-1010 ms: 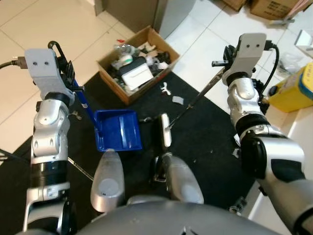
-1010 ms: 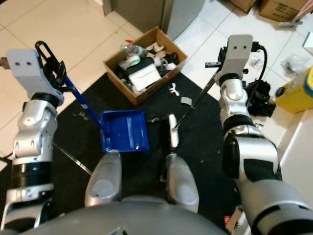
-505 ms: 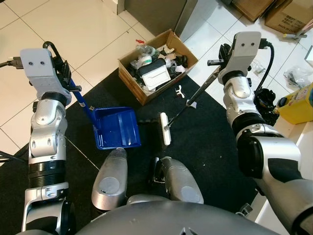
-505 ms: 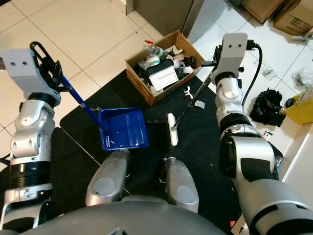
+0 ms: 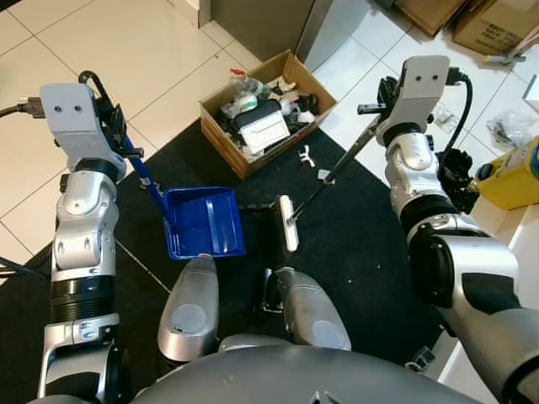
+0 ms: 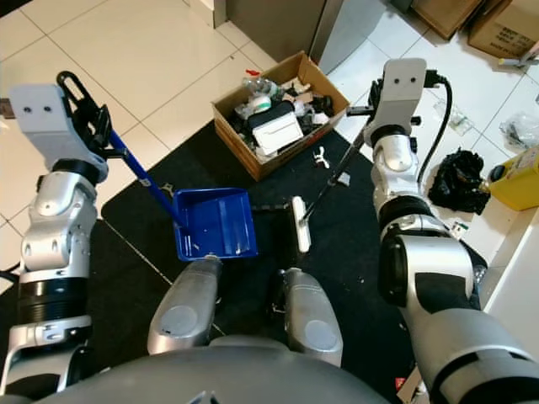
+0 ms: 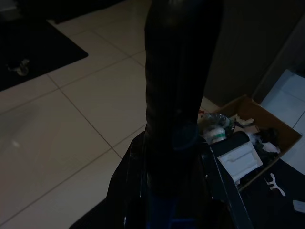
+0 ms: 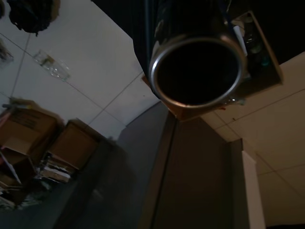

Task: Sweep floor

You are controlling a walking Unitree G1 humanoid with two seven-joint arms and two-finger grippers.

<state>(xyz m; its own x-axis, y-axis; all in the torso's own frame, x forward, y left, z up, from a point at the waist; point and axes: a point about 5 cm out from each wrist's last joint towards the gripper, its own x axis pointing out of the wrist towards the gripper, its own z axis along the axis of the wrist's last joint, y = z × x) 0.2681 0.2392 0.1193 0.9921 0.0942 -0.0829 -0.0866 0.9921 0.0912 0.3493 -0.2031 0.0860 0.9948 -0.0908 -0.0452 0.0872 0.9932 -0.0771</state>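
My left gripper (image 5: 116, 139) is shut on the blue handle of a blue dustpan (image 5: 202, 221), which rests on the black mat (image 5: 362, 244) just ahead of my feet. In the left wrist view the dark handle (image 7: 178, 95) runs between the fingers. My right gripper (image 5: 381, 108) is shut on the thin metal handle of a broom. Its white head (image 5: 287, 223) sits on the mat just right of the dustpan. The handle's open tube end (image 8: 198, 71) is in the right wrist view. A white scrap (image 5: 306, 156) and a grey scrap (image 5: 322, 174) lie on the mat beyond the broom head.
An open cardboard box (image 5: 221, 133) full of rubbish stands at the mat's far edge. A grey cabinet (image 5: 261, 21) is behind it. On the right are a black bag (image 5: 455, 168), a yellow container (image 5: 514, 164) and more boxes (image 5: 497, 21). Pale tiles lie to the left.
The camera has moved, so the box and scraps sit further right in the picture than a second ago. Both arms, the dustpan and the broom keep their places before me.
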